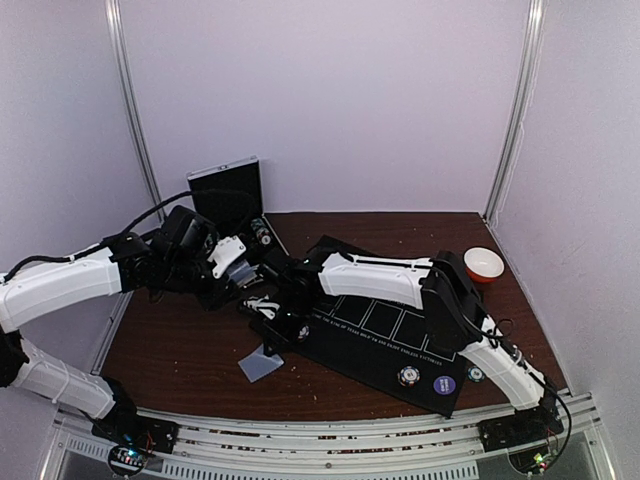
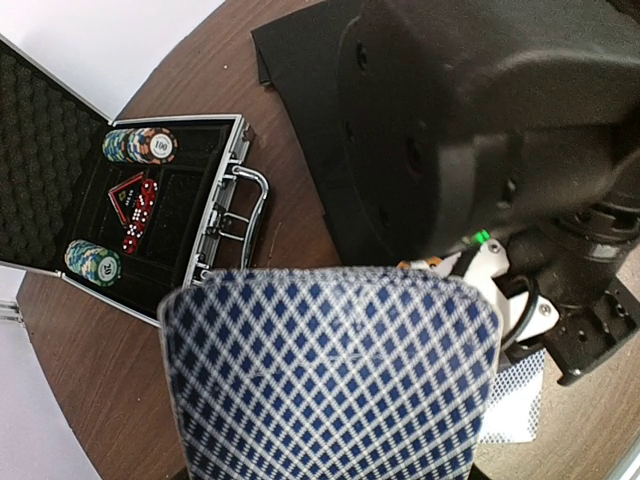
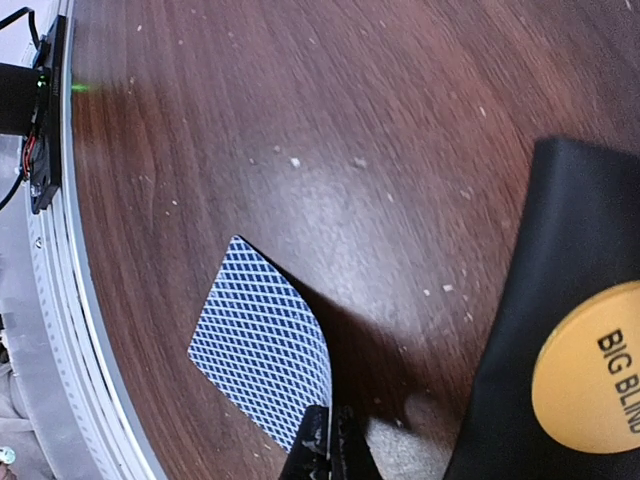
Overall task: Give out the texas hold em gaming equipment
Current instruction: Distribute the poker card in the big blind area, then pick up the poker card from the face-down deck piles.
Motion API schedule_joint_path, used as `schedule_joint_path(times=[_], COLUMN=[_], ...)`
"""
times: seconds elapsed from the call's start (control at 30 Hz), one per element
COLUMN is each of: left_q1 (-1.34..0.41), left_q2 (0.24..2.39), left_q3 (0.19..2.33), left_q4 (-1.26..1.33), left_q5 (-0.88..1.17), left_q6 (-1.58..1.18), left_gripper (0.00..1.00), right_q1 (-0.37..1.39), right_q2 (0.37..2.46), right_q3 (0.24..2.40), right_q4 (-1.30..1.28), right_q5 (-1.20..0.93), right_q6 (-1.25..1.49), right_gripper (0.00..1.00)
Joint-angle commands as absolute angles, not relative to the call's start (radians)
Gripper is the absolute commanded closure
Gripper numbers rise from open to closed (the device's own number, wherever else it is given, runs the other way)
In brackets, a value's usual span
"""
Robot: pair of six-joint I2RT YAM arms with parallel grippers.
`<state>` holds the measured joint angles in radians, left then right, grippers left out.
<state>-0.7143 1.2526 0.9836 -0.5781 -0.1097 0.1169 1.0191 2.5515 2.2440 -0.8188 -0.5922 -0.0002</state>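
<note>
A stack of blue-diamond-backed playing cards [image 2: 330, 380] fills the bottom of the left wrist view, and it hides the fingers of my left gripper [image 1: 238, 262], which is shut on it. My right gripper [image 3: 327, 445] is shut on the edge of a single card [image 3: 262, 345], held low over the wooden table just left of the black mat [image 3: 520, 300]. From above, that card [image 1: 262, 365] shows below the right gripper [image 1: 283, 330]. An orange BIG BLIND button [image 3: 590, 372] lies on the mat's corner. A purple button [image 1: 444, 383] and a striped chip [image 1: 408, 376] sit near the mat's front edge.
An open metal case [image 2: 225, 215] at the back left holds poker chip stacks [image 2: 140, 146] and red dice [image 2: 135, 205]. The orange-and-white bowl [image 1: 484, 264] stands at the back right. The right arm's black body [image 2: 480, 130] looms close to the left gripper. A metal rail [image 3: 60, 290] edges the table.
</note>
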Motion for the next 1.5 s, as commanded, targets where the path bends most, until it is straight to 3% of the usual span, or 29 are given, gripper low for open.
schedule_joint_path(times=[0.0,0.27,0.6,1.2,1.3,1.4,1.47], left_q1=[-0.706,-0.706,-0.705,-0.706,-0.709,-0.716,-0.724], left_q2=[1.235,1.235,1.23,1.182,1.177,1.178,1.182], left_q3=[0.994,0.994,1.01,1.063,1.068,1.075,1.078], left_q4=[-0.559,-0.56,-0.571,-0.591,-0.591,-0.591,-0.592], left_q5=[-0.112,-0.112,-0.106,-0.023,0.005,0.038,0.063], left_q6=[0.11,0.11,0.108,0.188,0.214,0.245,0.266], left_gripper=[0.53,0.53,0.53,0.53,0.53,0.53,0.53], right_q1=[1.032,1.035,1.024,0.846,0.823,0.803,0.808], right_q2=[2.572,2.586,2.478,2.047,1.979,1.958,1.981], right_q3=[2.288,2.317,2.286,1.877,1.801,1.658,1.613], right_q4=[-0.788,-0.761,-0.669,-0.494,-0.331,0.077,0.273], right_q5=[-0.535,-0.489,-0.448,-0.252,-0.417,-0.759,-0.825], right_q6=[-0.038,-0.065,-0.005,0.186,0.287,0.584,0.756], right_gripper=[1.0,0.97,0.7,0.27,0.21,0.11,0.05])
